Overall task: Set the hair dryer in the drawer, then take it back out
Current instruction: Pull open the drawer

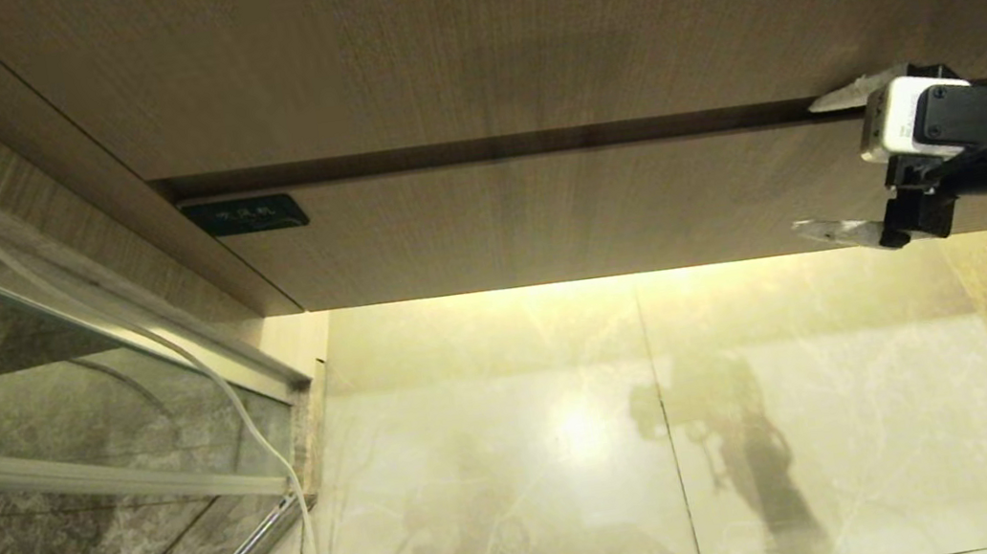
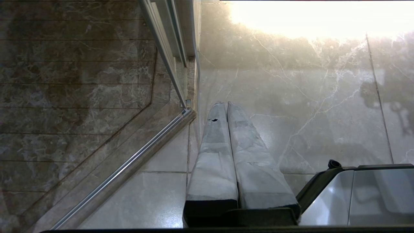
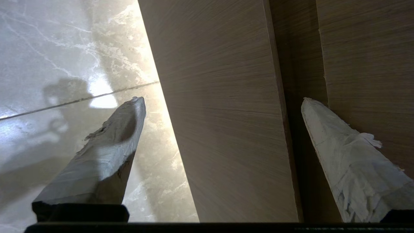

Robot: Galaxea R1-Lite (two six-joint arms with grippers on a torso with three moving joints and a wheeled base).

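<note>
A: Where is the drawer (image 1: 543,217)?

B: Dead centre in the head view, a wide wood-grain front running from nine o'clock to three; it sits shut, flush with the panel (image 1: 459,31) at twelve o'clock above it, only a dark seam between them; its small dark label (image 1: 244,215) is at the ten o'clock corner.

A: And the right gripper (image 1: 826,165)?

B: Out at three o'clock in the head view, by the drawer's right end; its two taped fingers (image 1: 853,89) stand spread wide, one at the seam above the drawer front, the other at its lower edge; the front lies between them; whether either tip touches the wood I cannot tell; nothing is held.

A: The wrist view agrees?

B: Yes; there the drawer front fills the gap between the two fingers, one over the floor (image 3: 64,48), the other against the dark seam.

A: The left gripper (image 2: 226,104)?

B: Parked low, pointing down at the floor beside the shower's glass door (image 1: 37,399); its fingers lie pressed together, empty.

A: The hair dryer?

B: Not to be seen in any view; a thin white cord (image 1: 220,393) trails down by the glass at eight o'clock.
</note>
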